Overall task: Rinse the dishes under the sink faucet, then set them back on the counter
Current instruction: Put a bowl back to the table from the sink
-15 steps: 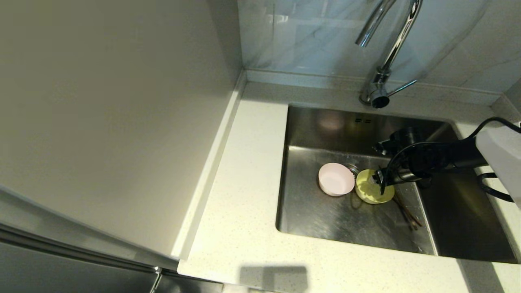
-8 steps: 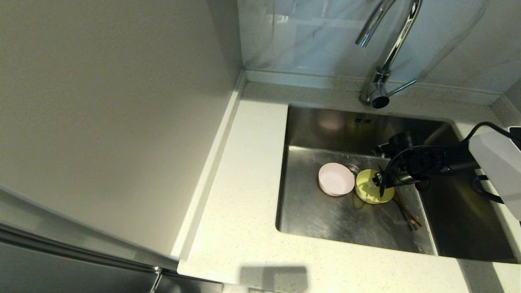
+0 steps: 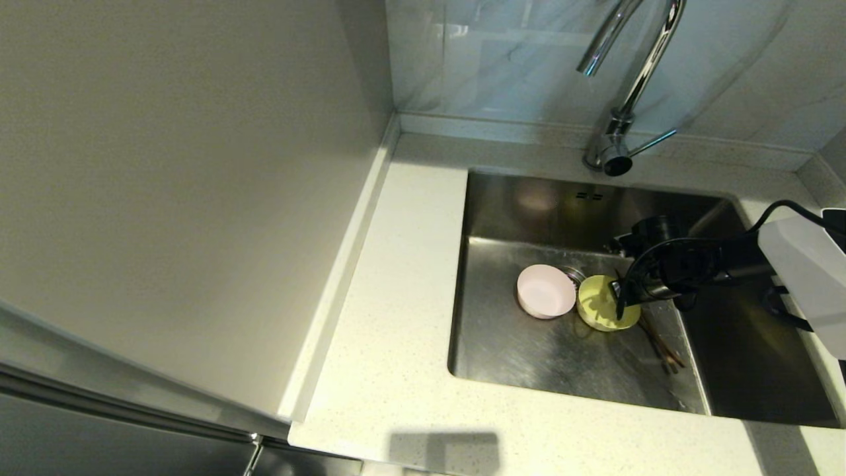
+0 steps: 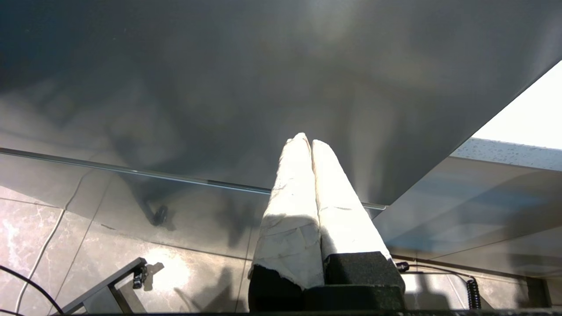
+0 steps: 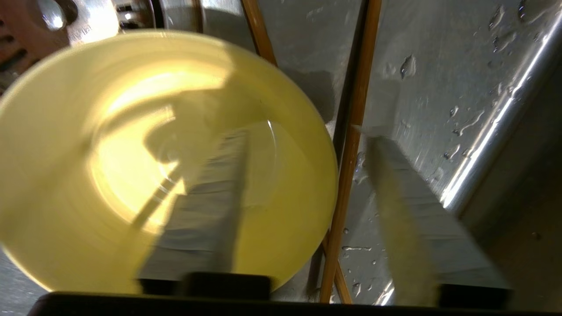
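Down in the sink (image 3: 515,357), the right gripper (image 5: 303,145) stood partly open over the yellow bowl's (image 3: 598,305) rim, one finger (image 5: 210,206) inside, one outside beside the chopsticks (image 5: 351,145). It gripped nothing yet. The pink bowl (image 3: 544,291) sat just beside. The left gripper (image 4: 311,147) was pressed together, parked away.

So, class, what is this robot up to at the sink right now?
The right gripper is down in the sink, one finger inside the yellow bowl and one outside, straddling its rim but not yet clamped. The pink bowl and chopsticks lie beside it. The left gripper is parked, shut.
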{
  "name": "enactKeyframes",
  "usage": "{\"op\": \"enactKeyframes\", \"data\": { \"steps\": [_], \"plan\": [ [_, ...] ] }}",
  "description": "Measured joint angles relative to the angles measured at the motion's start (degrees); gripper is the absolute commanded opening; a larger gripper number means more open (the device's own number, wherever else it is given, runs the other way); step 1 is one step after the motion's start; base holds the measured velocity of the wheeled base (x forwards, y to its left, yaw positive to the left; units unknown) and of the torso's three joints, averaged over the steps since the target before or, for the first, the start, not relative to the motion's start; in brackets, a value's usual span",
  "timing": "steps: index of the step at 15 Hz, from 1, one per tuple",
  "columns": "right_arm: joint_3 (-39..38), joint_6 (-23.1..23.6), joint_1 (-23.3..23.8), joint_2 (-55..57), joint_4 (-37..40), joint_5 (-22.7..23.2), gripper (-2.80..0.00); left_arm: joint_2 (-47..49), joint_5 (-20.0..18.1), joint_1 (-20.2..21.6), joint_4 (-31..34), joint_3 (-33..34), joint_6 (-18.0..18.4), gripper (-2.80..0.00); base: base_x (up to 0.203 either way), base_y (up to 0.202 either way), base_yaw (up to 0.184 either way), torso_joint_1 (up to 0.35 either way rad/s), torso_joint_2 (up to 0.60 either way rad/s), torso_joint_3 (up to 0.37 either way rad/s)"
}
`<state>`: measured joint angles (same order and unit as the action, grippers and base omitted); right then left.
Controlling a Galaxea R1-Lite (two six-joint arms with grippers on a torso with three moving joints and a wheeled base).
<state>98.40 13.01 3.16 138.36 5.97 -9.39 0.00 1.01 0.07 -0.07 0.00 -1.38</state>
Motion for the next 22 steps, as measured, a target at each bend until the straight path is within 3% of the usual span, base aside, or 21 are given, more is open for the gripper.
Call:
{"op": "enactKeyframes", "data": {
  "steps": [22],
  "plan": [
    [-2.24, -0.17, 3.35, -7.81, 0.17, 0.35, -2.80, 0.00, 0.04, 0.00, 0.00, 0.00, -0.01, -2.80, 0.000, 0.000, 0.000, 0.000, 0.00, 0.000]
  ]
}}
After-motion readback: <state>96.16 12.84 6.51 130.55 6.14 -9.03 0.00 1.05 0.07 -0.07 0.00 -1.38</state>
